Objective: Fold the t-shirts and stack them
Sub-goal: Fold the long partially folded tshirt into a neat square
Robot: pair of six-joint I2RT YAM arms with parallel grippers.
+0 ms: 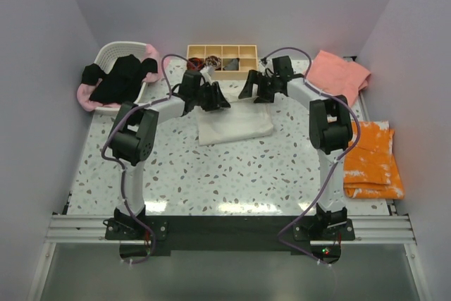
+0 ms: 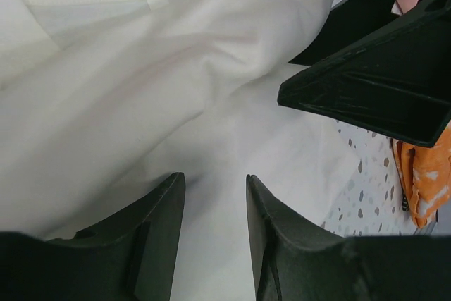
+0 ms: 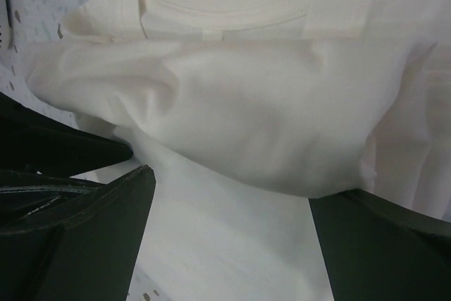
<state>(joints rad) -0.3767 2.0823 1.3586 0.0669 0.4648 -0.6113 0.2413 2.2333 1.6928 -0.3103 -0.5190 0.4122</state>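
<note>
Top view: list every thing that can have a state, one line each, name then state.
cream-white t-shirt, partly folded, lying at centre
black t-shirt, unfolded, draped over basket
salmon-pink t-shirt, laid aside, not stacked
orange cloth, folded
left gripper, part open over cream shirt
right gripper, wide open

nothing legible anywhere; the small neck tab [image 3: 211, 35] on the cream t-shirt [image 3: 254, 118] shows no readable print.

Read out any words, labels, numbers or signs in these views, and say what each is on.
No text is readable in any view.
Cream-white t-shirt: the neck tag looks blank, no legible print.
Orange cloth: white blotches only, no letters.
</note>
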